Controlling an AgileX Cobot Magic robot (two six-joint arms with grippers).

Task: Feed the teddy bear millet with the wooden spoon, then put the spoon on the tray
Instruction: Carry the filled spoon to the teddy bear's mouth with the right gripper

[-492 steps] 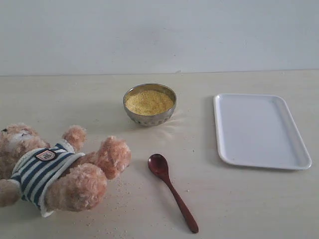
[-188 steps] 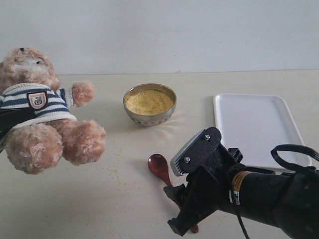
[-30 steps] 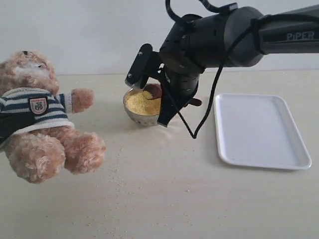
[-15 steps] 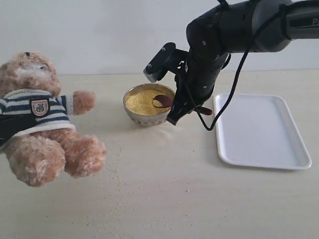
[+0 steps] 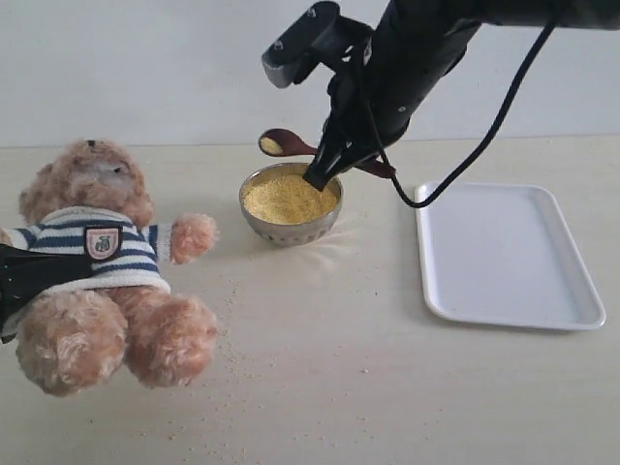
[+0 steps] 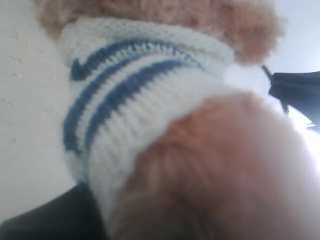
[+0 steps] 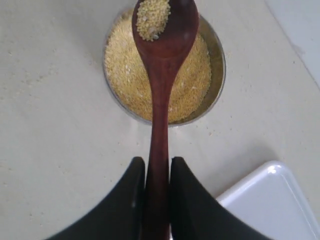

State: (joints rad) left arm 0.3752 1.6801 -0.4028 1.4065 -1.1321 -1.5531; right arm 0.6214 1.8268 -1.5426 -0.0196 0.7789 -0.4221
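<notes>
The teddy bear sits upright at the left in its striped shirt, and my left gripper is shut on its body from the left edge. My right gripper is shut on the handle of the wooden spoon and holds it level above the steel bowl. The spoon's oval end carries a small heap of millet and points toward the bear. More millet fills the bowl. The white tray lies empty at the right.
Stray grains are scattered on the table in front of the bear and bowl. A black cable hangs from the right arm above the gap between bowl and tray. A corner of the tray shows beside the right fingers.
The right gripper has lifted the spoon out of the bowl with millet on it, up and to the left. The bear has shifted right and a little lower, toward the bowl.
</notes>
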